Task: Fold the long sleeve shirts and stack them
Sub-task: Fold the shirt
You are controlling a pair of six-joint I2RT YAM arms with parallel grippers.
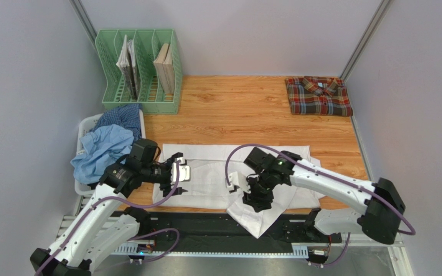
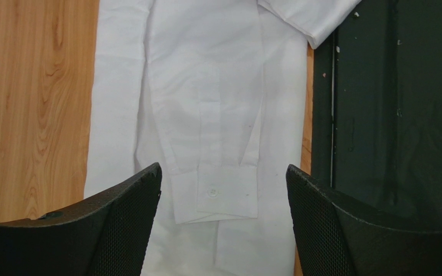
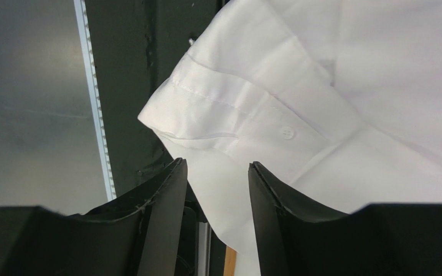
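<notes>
A plain white long sleeve shirt point(image 1: 212, 167) lies flat across the near part of the wooden table. My left gripper point(image 1: 178, 174) hovers open over its left part. In the left wrist view the gripper point(image 2: 223, 172) has wide-apart jaws either side of a folded-in sleeve cuff point(image 2: 223, 195), not touching it. My right gripper point(image 1: 258, 201) points down at the other sleeve point(image 1: 259, 221), which hangs over the near edge. In the right wrist view the gripper point(image 3: 216, 172) is open with sleeve cloth between the jaws, and the cuff point(image 3: 229, 121) lies just beyond. A folded plaid shirt point(image 1: 318, 96) lies at the back right.
A white basket point(image 1: 85, 127) at the left edge holds a light blue shirt point(image 1: 99, 150) and a dark blue checked one point(image 1: 122, 115). A green file rack point(image 1: 140, 72) stands at the back left. A black rail point(image 1: 206, 227) runs along the near table edge.
</notes>
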